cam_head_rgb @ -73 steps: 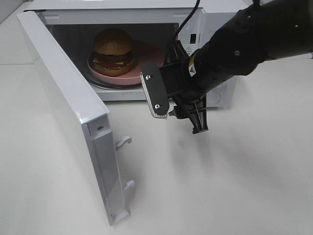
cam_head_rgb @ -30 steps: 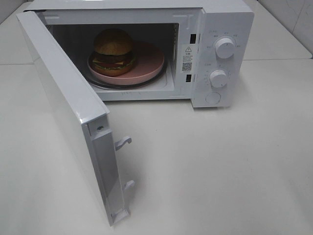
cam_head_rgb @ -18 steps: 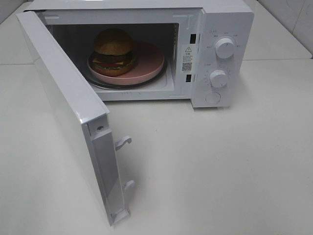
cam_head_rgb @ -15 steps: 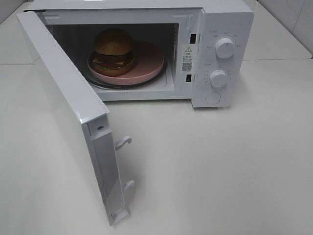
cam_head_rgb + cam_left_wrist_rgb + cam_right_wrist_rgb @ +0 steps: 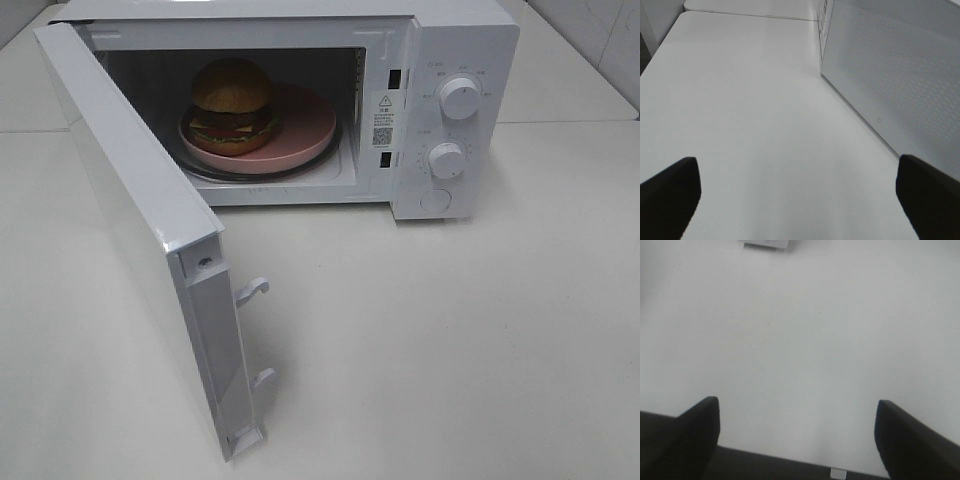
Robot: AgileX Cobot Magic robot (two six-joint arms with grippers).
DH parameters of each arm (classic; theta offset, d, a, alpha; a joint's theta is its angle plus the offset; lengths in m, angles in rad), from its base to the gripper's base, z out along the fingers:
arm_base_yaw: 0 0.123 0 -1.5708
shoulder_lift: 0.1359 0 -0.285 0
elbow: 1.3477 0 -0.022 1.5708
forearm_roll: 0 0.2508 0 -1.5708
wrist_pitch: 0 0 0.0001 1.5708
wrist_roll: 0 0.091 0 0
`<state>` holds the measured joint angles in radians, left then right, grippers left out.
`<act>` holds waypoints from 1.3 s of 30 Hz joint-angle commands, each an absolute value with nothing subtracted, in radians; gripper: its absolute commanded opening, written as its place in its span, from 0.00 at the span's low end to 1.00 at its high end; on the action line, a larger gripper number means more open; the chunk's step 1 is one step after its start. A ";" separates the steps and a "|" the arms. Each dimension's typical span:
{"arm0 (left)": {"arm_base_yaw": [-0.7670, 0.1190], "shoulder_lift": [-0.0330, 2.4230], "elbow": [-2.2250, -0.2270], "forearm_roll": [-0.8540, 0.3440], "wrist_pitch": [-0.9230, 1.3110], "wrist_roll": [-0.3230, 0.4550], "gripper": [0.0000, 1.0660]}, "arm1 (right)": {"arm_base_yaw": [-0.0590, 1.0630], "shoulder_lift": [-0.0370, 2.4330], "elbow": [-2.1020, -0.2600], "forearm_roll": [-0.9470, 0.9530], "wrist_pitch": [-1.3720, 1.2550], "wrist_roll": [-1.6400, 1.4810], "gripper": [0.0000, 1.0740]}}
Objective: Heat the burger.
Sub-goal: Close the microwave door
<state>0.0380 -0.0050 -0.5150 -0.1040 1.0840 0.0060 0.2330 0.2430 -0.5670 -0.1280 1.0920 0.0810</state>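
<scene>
The burger [image 5: 232,105], with a golden-brown bun, sits on a shallow pink plate [image 5: 305,125] inside the white microwave [image 5: 455,60]. The microwave door [image 5: 130,230] stands wide open to the left. Neither arm shows in the exterior high view. My left gripper [image 5: 800,200] is open and empty over bare table, with the door's outer face [image 5: 890,85] beside it. My right gripper [image 5: 797,440] is open and empty over bare table.
Two white dials [image 5: 459,98] [image 5: 446,160] sit on the microwave's right panel. Two latch hooks [image 5: 252,290] stick out of the open door's edge. The white table [image 5: 450,340] stretches in front of the microwave.
The right arm, which was in front of the microwave opening 2.4 s ago, has pulled out of the exterior view. Nothing has moved in the last second.
</scene>
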 commanded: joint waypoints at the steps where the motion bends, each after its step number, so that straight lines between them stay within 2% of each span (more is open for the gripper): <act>1: 0.037 -0.018 -0.514 -0.103 1.066 0.000 0.92 | 0.173 0.174 -0.525 -0.131 1.045 0.056 0.71; 7: 0.037 -0.018 -0.514 -0.103 1.066 0.000 0.92 | 0.085 0.071 -0.512 -0.130 0.981 0.059 0.71; 15: 0.037 -0.018 -0.514 -0.103 1.066 0.000 0.92 | 0.056 -0.039 -0.490 -0.125 0.961 0.056 0.71; 39: 0.037 -0.016 -0.514 -0.103 1.066 0.005 0.92 | 0.057 -0.039 -0.490 -0.124 0.961 0.053 0.71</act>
